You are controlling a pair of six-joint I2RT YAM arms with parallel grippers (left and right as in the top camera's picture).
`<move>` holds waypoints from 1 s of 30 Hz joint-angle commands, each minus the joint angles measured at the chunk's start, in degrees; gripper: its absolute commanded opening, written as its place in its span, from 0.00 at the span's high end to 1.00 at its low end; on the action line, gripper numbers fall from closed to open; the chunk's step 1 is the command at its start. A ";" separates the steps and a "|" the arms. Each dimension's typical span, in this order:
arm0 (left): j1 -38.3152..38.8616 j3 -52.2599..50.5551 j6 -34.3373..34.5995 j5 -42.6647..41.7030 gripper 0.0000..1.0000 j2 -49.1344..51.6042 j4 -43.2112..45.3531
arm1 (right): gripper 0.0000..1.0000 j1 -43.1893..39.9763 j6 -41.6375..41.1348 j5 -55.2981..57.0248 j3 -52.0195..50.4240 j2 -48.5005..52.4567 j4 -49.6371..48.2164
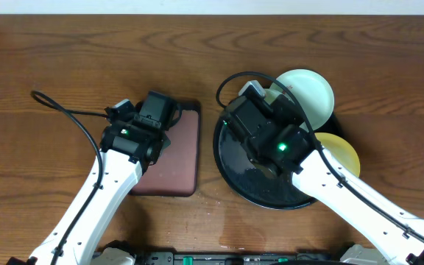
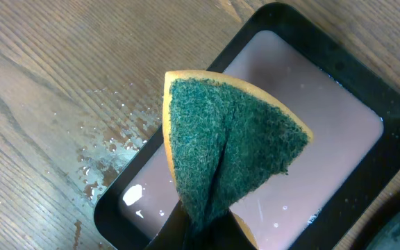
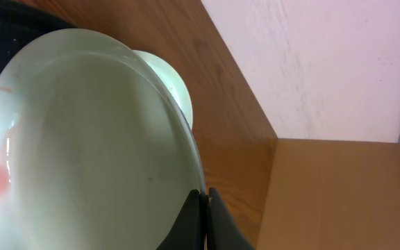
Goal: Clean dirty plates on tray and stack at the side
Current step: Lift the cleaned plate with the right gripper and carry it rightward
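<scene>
Both are clamping: my right gripper point(image 3: 203, 200) on the plate point(image 3: 82, 139) rim, my left gripper point(image 2: 200, 232) on the sponge point(image 2: 235, 139), well left of it

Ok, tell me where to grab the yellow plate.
Probably best: pinch the yellow plate by its rim at the exposed outer edge, coming in from the right, outside the black tray. It is shallow, so only the rim offers a pinch, and the right arm covers its inner side.
</scene>
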State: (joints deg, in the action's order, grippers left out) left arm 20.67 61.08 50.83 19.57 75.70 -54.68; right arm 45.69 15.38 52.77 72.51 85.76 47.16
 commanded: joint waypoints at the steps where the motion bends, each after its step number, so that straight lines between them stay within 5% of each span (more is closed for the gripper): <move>1: -0.24 -0.61 0.52 0.33 0.93 0.28 -0.09 | 0.99 0.55 3.30 3.34 1.68 -0.70 -0.76; 22: -0.26 -0.61 0.50 -0.94 0.92 0.28 0.35 | 0.99 3.65 14.25 11.23 1.75 -0.70 -6.05; 26: -0.24 -0.61 0.50 -0.94 0.93 0.28 0.35 | 0.99 2.75 10.95 8.90 1.75 -0.70 -6.05; 30: -0.24 -0.61 0.50 -0.94 0.93 0.28 0.33 | 0.99 -2.73 1.64 -5.84 1.75 -0.70 -5.99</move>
State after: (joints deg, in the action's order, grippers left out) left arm 20.67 61.08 51.03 18.28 75.70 -54.04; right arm 47.27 25.02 57.08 72.71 85.76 41.28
